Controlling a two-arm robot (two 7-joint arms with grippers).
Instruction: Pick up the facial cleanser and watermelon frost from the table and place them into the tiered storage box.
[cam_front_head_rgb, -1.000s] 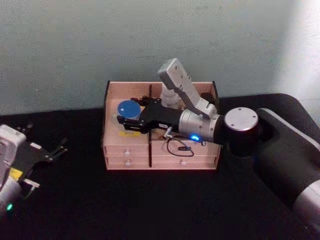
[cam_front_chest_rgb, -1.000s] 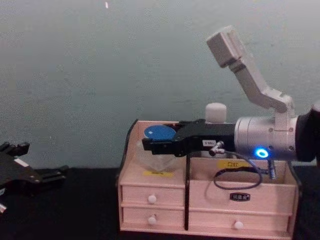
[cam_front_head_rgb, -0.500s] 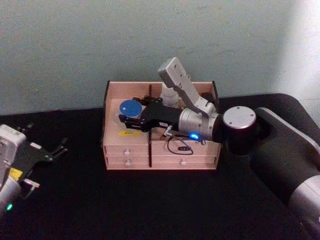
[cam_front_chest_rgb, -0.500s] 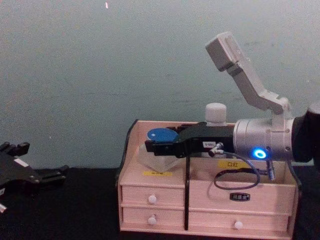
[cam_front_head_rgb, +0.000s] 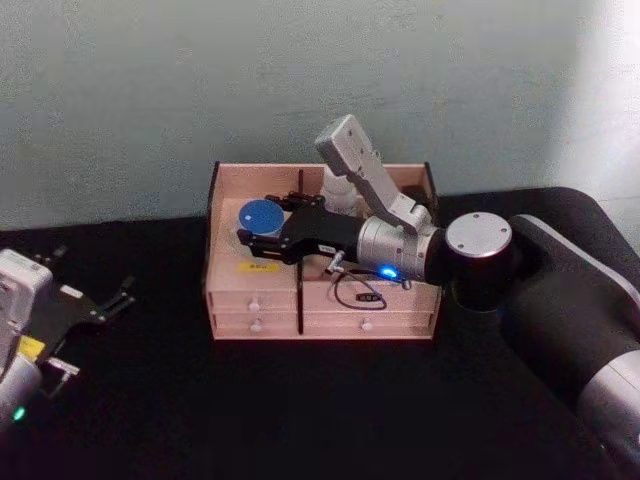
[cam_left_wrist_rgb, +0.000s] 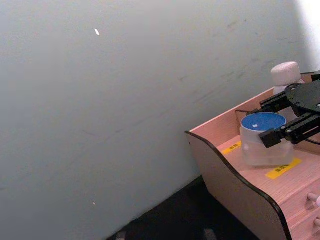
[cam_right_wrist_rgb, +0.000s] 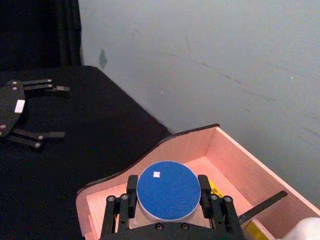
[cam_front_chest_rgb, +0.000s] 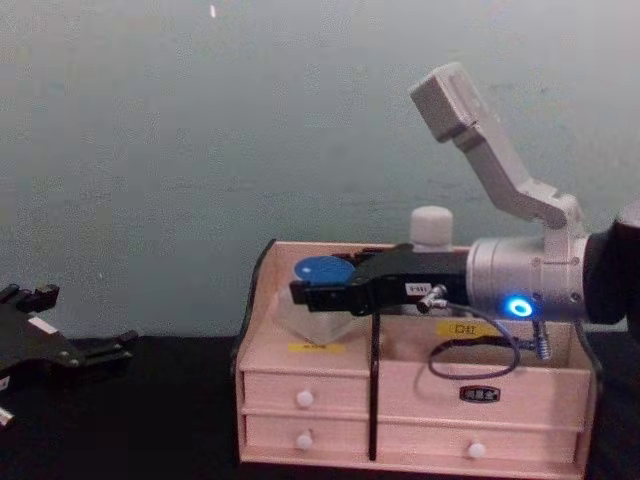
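Holding the watermelon frost (cam_right_wrist_rgb: 168, 190) between narrowed fingers (cam_right_wrist_rgb: 203, 191) of the right gripper (cam_front_head_rgb: 262, 240), inside the left upper compartment of the tiered storage box (cam_front_head_rgb: 230, 290), just above a yellow label (cam_left_wrist_rgb: 283, 168) on the shelf. Seen from the left wrist view, jar base at or very near the compartment floor; whether resting or just clear of it cannot be told. Facial cleanser (cam_front_chest_rgb: 432, 227) already standing upright in the rear of the box, behind the right arm, white cap showing above the back wall. Left gripper (cam_front_head_rgb: 75, 312) parked low over the black table (cam_front_head_rgb: 300, 400) at the left, well apart from the box, fingers spread wide. Likely a light, rigid jar with smooth frosted walls: slippery rather than fragile, so best taken across the body just under the wide blue lid, as done here, with an even squeeze. Squat and broad-based, so unlikely to topple once set flat. Judged nearly finished: only release and a clean withdrawal remaining, keeping clear of the dark divider (cam_front_chest_rgb: 374, 390) just beside the jar.
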